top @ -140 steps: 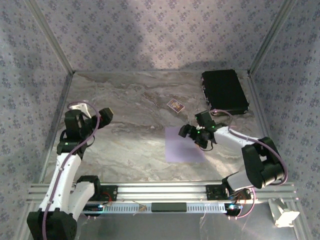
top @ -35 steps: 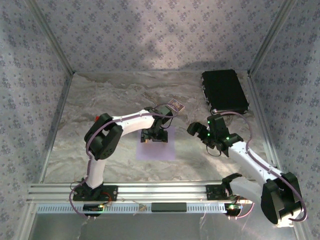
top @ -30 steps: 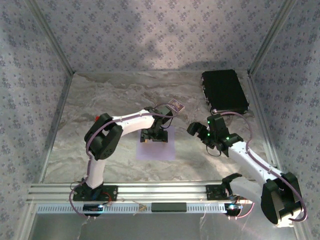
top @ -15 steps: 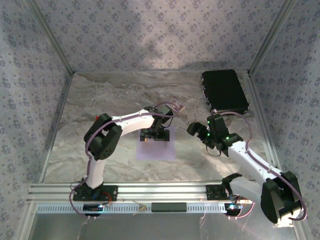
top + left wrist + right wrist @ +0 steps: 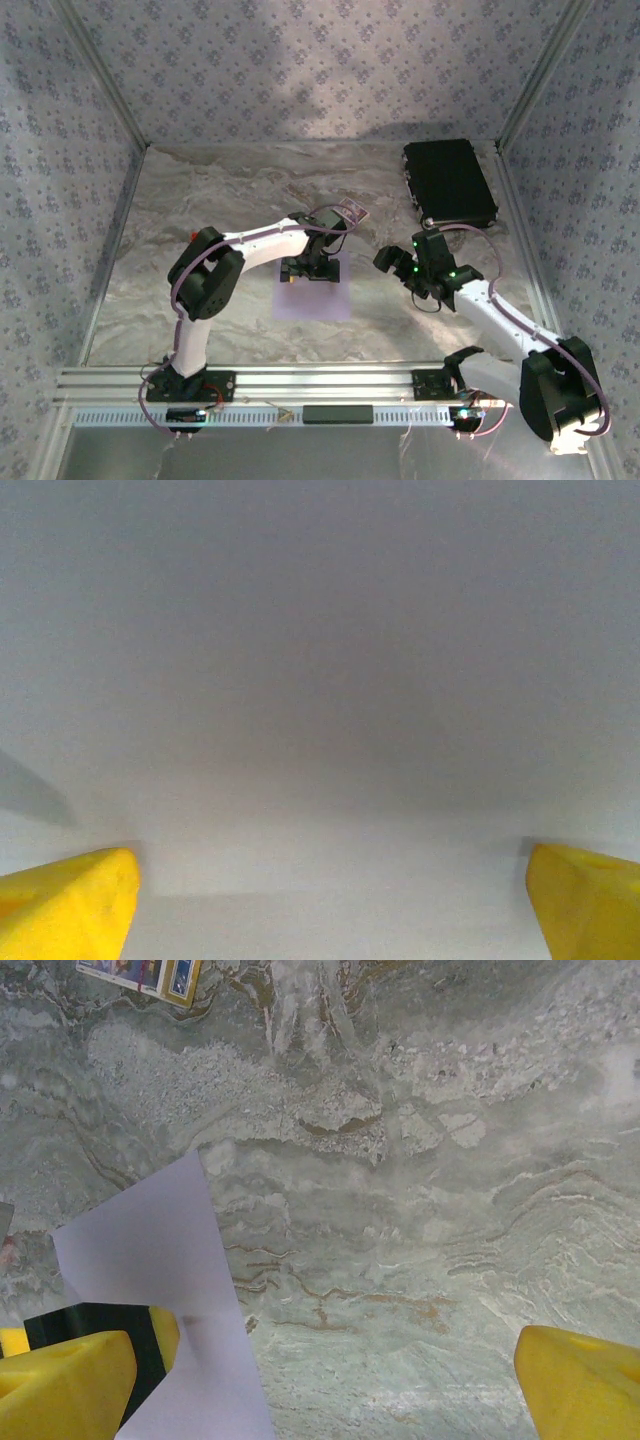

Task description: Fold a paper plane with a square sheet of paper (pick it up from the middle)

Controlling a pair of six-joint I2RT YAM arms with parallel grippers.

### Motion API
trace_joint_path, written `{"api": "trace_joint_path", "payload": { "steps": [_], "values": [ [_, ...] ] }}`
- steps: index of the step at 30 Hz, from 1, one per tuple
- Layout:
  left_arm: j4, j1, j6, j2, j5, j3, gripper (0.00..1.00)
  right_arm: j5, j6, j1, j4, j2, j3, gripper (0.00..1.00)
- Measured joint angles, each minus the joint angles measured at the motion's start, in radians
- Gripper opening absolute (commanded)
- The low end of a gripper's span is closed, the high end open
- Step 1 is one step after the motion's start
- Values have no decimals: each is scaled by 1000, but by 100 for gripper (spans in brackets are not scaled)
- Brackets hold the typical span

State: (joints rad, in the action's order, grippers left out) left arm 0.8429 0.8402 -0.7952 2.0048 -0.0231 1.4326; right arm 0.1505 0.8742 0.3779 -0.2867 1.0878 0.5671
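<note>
The square sheet of paper (image 5: 312,300) lies flat and unfolded on the marble table, pale lilac. My left gripper (image 5: 312,268) points down onto its far half. In the left wrist view the paper (image 5: 320,680) spreads across the frame, and my left gripper (image 5: 330,905) is open with its yellow fingertips (image 5: 70,905) far apart and nothing between them. My right gripper (image 5: 403,266) hangs to the right of the sheet, apart from it. It is open (image 5: 325,1385) over bare marble, and a corner of the sheet (image 5: 150,1250) lies at its left.
A small patterned card (image 5: 350,210) lies just beyond the sheet, also seen as the card (image 5: 140,972) in the right wrist view. A black case (image 5: 450,182) sits in the far right corner. Patterned walls and a metal rail (image 5: 320,380) bound the table.
Since the earliest frame the sheet has shifted left, the left arm has reached out onto it, and the right gripper has come off it. Over the last second, hardly any movement shows.
</note>
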Motion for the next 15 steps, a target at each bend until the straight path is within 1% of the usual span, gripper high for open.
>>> {"api": "trace_joint_path", "payload": {
  "steps": [15],
  "values": [
    [-5,0,0,19,6,-1,98,2,1,-6,-24,6,0,99]
  ]
}}
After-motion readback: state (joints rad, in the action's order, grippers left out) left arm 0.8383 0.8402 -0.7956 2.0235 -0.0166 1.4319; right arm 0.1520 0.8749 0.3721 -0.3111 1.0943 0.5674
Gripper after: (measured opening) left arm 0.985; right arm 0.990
